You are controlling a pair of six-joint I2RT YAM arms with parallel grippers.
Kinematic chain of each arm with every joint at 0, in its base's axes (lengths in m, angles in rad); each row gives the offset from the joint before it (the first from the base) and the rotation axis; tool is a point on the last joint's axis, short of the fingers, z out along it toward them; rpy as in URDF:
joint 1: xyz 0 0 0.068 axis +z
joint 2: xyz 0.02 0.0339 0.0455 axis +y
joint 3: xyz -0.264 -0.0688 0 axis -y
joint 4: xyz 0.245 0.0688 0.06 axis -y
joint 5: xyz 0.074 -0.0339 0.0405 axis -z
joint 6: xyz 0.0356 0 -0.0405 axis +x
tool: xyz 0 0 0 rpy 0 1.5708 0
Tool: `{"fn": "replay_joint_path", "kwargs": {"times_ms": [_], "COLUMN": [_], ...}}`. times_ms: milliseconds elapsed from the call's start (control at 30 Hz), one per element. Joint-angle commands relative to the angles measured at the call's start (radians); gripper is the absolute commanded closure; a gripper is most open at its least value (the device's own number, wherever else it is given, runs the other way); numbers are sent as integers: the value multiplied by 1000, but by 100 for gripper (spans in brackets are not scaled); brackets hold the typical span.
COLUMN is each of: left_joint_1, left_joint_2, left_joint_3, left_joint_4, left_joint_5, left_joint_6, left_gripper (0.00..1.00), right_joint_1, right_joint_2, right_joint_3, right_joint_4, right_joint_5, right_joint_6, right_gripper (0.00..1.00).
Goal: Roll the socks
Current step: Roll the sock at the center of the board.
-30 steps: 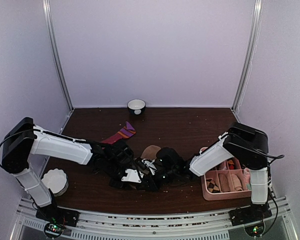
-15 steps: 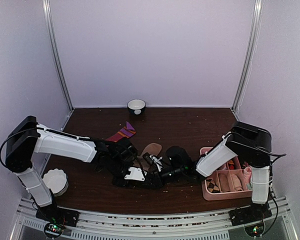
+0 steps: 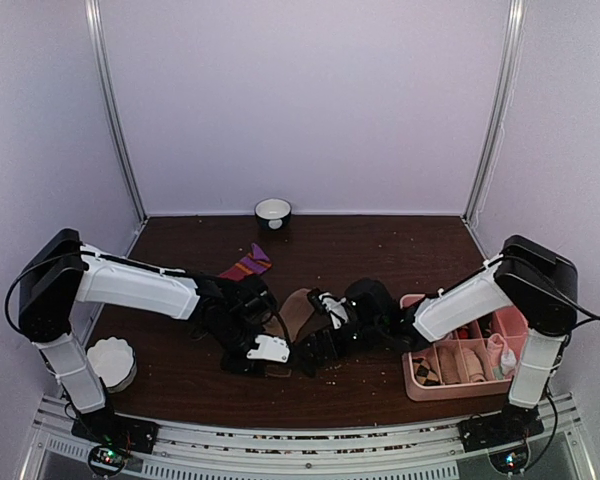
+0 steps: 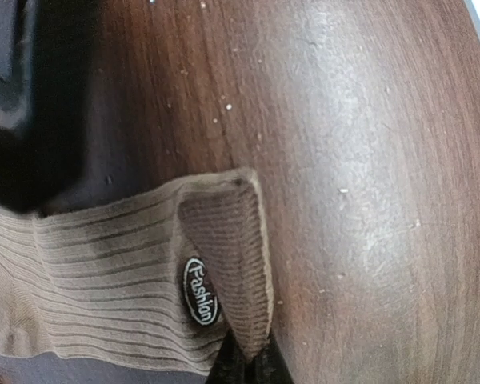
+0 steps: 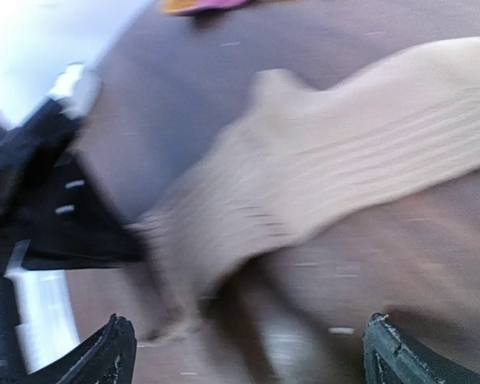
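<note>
The tan sock (image 3: pixel 298 308) lies flat at the table's middle between my two grippers. Its ribbed cuff (image 4: pixel 104 264) carries a black "Fashion" label (image 4: pixel 200 290). My left gripper (image 4: pixel 246 370) is shut on a folded edge of that cuff, low over the wood (image 3: pixel 266 350). My right gripper (image 5: pixel 252 360) stands wide open just short of the sock (image 5: pixel 344 160), nothing between its fingers (image 5: pixel 112 352); this view is blurred by motion. It sits to the sock's right in the top view (image 3: pixel 318 345). The dark red sock with purple stripes (image 3: pixel 245 265) lies further back on the left.
A pink divided tray (image 3: pixel 416 385) with small rolled socks stands at the front right under the right arm. A small bowl (image 3: pixel 273 211) sits at the back wall. A white fluted cup (image 3: pixel 110 362) is at the front left. Crumbs speckle the dark wood table (image 3: pixel 380 250).
My right gripper has opened wide and drawn back to the right, off the tan sock. My left gripper has shut on the cuff and the sock now lies more spread out.
</note>
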Motion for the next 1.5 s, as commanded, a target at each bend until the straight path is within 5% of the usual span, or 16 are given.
{"fn": "replay_joint_path", "kwargs": {"times_ms": [0,133,233,367,567,800,1167,1467], "left_joint_1": [11,32,70,127,206,220,222,222], "left_joint_2": [2,7,31,89,239,326,403,408], "left_joint_3": [10,28,71,138,276,329,360,349], "left_joint_4": [-28,-58,-114,-222,-400,-460,-479,-469], "left_joint_5": [1,50,141,282,444,447,354,354], "left_joint_6": [-12,-32,-63,-85,-71,-78,-144,-138], "left_gripper": [100,100,100,100,100,100,100,100], "right_joint_1": [-14,-13,-12,-13,149,332,386,318], "right_joint_2": [-71,-186,-318,-429,-377,-301,-27,93], "right_joint_3": [66,67,-55,-232,-316,-409,-39,89], "right_joint_4": [-385,-455,-257,99,197,433,230,150], "right_joint_5": [390,783,922,735,658,625,429,321], "right_joint_6": [-152,-153,-49,-148,-413,-484,-751,-752], "right_gripper": [0,0,0,0,1,23,44,72]}}
